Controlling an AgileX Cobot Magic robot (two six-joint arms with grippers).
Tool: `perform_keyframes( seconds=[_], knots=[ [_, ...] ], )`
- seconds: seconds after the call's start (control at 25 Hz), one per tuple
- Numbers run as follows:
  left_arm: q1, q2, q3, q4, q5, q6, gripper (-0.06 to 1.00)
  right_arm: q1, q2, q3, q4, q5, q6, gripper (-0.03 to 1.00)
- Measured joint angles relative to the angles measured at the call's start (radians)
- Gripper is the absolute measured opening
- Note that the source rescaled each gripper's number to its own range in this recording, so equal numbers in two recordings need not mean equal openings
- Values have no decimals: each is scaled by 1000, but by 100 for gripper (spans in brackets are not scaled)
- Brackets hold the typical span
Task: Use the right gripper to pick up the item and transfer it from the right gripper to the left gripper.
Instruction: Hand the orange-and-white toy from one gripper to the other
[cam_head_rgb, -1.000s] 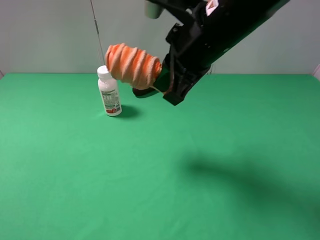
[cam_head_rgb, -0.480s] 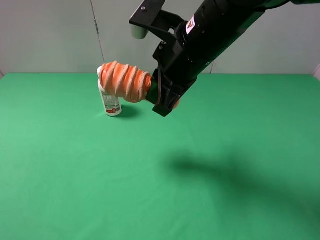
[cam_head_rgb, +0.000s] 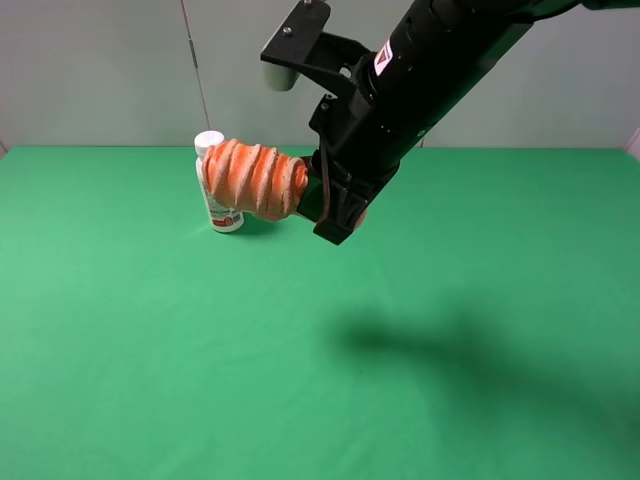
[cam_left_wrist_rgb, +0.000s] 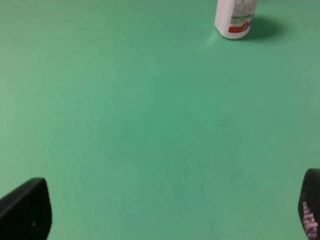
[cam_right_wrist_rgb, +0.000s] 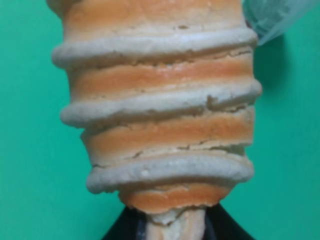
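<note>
Right end effector (cam_head_rgb: 322, 200): closed on one end of the item (cam_head_rgb: 255, 178). In the right wrist view the two dark fingers (cam_right_wrist_rgb: 125, 231) pinch the narrow butt of the item (cam_right_wrist_rgb: 160, 115). The rest of the item stands straight out past the fingertips.

Item: orange-and-cream ribbed roll, held clear of the desk (cam_head_rgb: 150, 350). It projects roughly level from the right end effector, out ahead of the fingertips. No part of it rests on the green surface. The ribs look intact, with small cracks in the cream bands.

White bottle (cam_head_rgb: 210, 146): upright on the desk, just beyond the item's free end, on the side away from the right end effector. From the high camera the item's tip overlaps the bottle's middle, leaving cap and base visible. Contact between them: cannot tell. In the right wrist view a blurred pale corner of the bottle (cam_right_wrist_rgb: 275, 17) shows past the item's far end.

Arm shadow (cam_head_rgb: 450, 350): falls on the desk below and to the right of the right end effector.

Left end effector (cam_left_wrist_rgb: 167, 215): fully open, with nothing between its fingers (cam_left_wrist_rgb: 25, 210). The tips sit at opposite edges of its wrist view, over bare desk (cam_left_wrist_rgb: 150, 125). The bottle (cam_left_wrist_rgb: 235, 17) stands well ahead of it. It is outside the high view.
</note>
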Motion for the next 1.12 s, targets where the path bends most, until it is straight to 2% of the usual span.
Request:
perform_keyframes(
  seconds=[0.36, 1.0, 1.12],
  knots=[
    [0, 0, 0, 0, 0, 0, 100, 0, 0, 0, 37, -5, -4, 2],
    [0, 0, 0, 0, -2, 0, 100, 0, 0, 0, 42, -6, -4, 2],
    [0, 0, -16, 3, -71, 0, 100, 0, 0, 0, 44, -5, -4, 2]
  ],
)
